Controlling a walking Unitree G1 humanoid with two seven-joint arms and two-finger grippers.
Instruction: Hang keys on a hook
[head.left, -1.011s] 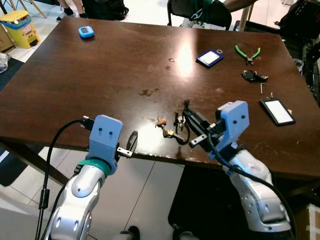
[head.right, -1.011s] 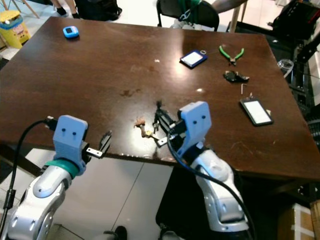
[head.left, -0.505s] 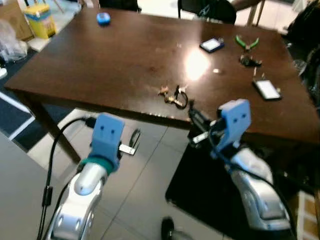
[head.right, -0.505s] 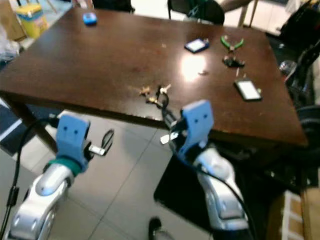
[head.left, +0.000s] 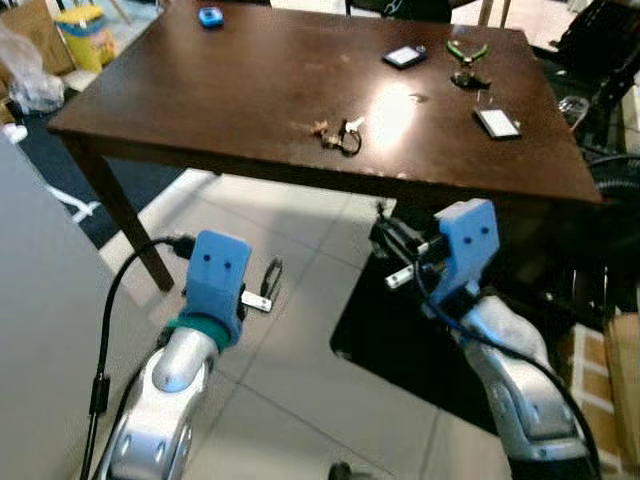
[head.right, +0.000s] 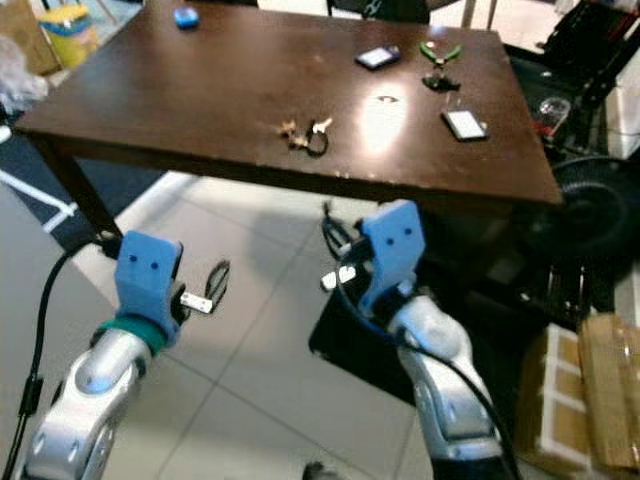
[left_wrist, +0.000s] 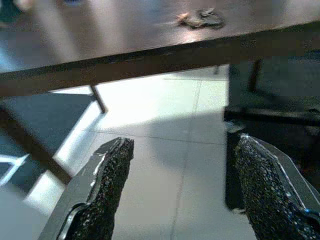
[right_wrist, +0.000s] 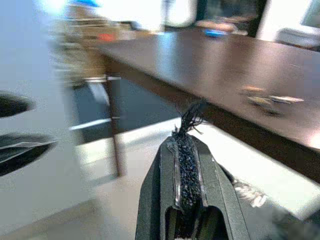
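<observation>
Backed away from the bench (head.left: 200, 110) since a second ago, both arms now hang over the tiled floor (head.left: 290, 330). Keys (head.left: 340, 133) lie on the bench near its front edge. Left hand (head.left: 270, 282) has its fingers spread apart; right hand (head.left: 385, 238) has its fingers pressed together, empty.

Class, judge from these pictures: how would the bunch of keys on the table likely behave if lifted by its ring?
The keys lie splayed around a dark loop, so they would probably dangle and swing loosely. Small metal pieces, likely light yet dense. On the glossy table they may slide when nudged.
</observation>
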